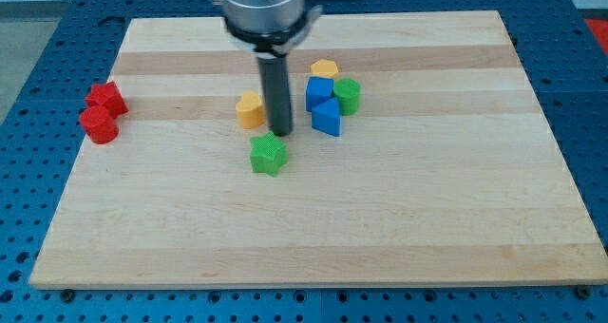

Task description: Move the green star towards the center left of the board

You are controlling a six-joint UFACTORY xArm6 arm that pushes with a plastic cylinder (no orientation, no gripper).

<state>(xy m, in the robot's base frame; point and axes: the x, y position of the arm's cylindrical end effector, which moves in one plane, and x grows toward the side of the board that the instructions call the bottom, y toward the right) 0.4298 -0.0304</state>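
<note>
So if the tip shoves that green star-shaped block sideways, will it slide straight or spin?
Probably slides, since the green star-shaped block sits low and flat on the smooth wooden board. It may well spin: my tip sits just above its upper-right points, off-centre. Tipping looks unlikely.

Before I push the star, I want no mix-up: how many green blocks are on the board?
2: the green star just below my tip, and a green cylinder right of the blue blocks.
</note>
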